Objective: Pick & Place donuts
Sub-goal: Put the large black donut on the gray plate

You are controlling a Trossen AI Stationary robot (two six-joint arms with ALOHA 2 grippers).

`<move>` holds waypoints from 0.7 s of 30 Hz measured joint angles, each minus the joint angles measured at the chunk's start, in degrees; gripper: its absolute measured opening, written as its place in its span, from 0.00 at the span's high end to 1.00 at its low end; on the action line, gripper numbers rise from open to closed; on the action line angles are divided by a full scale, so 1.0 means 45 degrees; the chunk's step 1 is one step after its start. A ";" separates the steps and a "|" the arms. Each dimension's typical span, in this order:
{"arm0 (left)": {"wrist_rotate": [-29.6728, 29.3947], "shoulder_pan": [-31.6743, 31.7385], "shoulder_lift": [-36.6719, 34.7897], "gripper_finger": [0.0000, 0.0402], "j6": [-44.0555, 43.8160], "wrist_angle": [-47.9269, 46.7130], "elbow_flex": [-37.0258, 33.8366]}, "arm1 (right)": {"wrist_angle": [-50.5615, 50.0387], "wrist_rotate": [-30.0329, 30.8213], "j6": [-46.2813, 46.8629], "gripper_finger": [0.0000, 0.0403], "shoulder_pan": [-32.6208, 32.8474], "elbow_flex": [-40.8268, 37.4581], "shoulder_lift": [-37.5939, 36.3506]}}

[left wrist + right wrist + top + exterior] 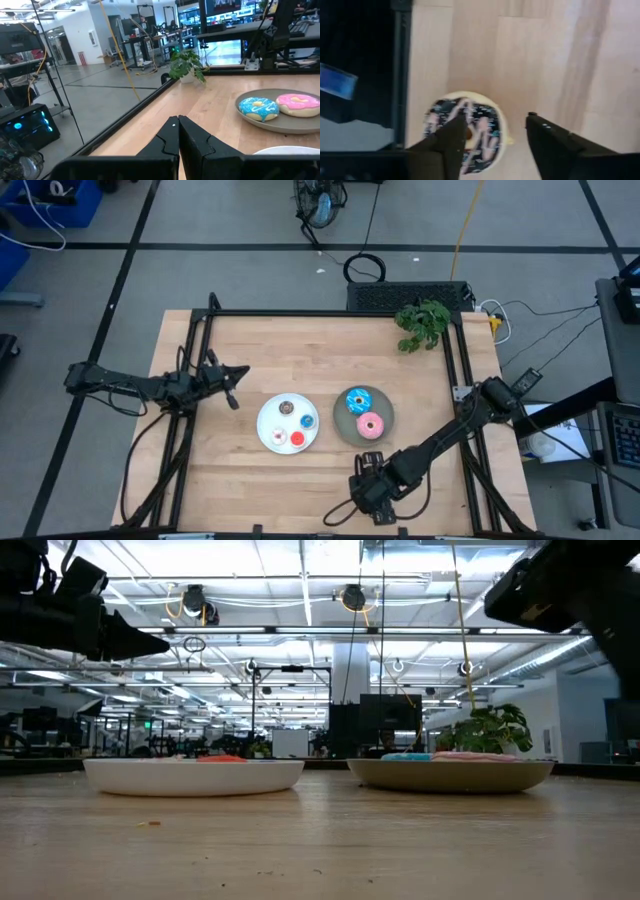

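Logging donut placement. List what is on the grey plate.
On the grey plate lie two donuts: the blue donut and the pink donut, side by side. Nothing else shows there.

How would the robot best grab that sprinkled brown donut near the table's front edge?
Probably from straight above, pinching one side of the ring: the brown donut lies flat on the table, so one finger of the right gripper can enter its hole, the other outside the rim.

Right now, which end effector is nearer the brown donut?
Right. The right end effector hangs right over the brown donut at the table's near edge; the left end effector waits far off, left of the white plate.
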 joint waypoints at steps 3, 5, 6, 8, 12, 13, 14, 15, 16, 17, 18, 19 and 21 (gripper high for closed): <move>0.0000 -0.0005 0.0002 0.98 -0.0005 0.0000 -0.0005 | 0.0156 0.0363 -0.0093 0.44 0.0294 -0.0380 -0.0010; 0.0000 -0.0003 0.0000 0.98 -0.0010 0.0000 -0.0005 | 0.0109 0.0569 0.0167 0.40 0.0485 -0.0636 0.0000; 0.0000 0.0000 0.0000 0.98 -0.0010 0.0001 -0.0002 | 0.0151 0.0665 0.0251 0.39 0.0566 -0.0758 0.0000; 0.0000 -0.0003 0.0004 0.98 -0.0017 0.0000 -0.0002 | 0.0567 0.0997 0.0326 0.37 0.0727 -0.1080 -0.0005; 0.0000 -0.0005 0.0004 0.98 -0.0019 0.0000 -0.0004 | 0.1599 0.1196 0.0593 0.34 0.0910 -0.1829 0.0000; 0.0000 -0.0005 0.0000 0.98 -0.0024 0.0000 0.0000 | 0.1682 0.1275 0.0690 0.34 0.0919 -0.1940 0.0000; 0.0000 -0.0004 0.0000 0.98 -0.0029 0.0000 -0.0004 | 0.1774 0.1270 0.0732 0.34 0.0919 -0.2091 -0.0013; 0.0000 -0.0004 0.0000 0.98 -0.0034 0.0000 -0.0001 | 0.1876 0.1274 0.0739 0.34 0.0902 -0.2258 -0.0015; 0.0000 0.0000 0.0000 0.98 -0.0037 0.0000 -0.0005 | 0.2011 0.1317 0.0741 0.34 0.0897 -0.2438 -0.0015; -0.0002 0.0000 0.0000 0.98 -0.0039 0.0000 -0.0003 | 0.2183 0.1297 0.0754 0.35 0.0883 -0.2606 -0.0010; 0.0000 0.0000 0.0002 0.98 -0.0039 0.0000 -0.0002 | 0.2401 0.1298 0.0762 0.35 0.0882 -0.2733 -0.0011; 0.0000 -0.0001 0.0004 0.98 -0.0038 0.0000 -0.0005 | 0.2639 0.1303 0.0735 0.36 0.0886 -0.2863 -0.0024; 0.0000 -0.0002 0.0002 0.98 -0.0034 0.0000 -0.0002 | 0.3131 0.1319 0.0760 0.38 0.0895 -0.3166 -0.0024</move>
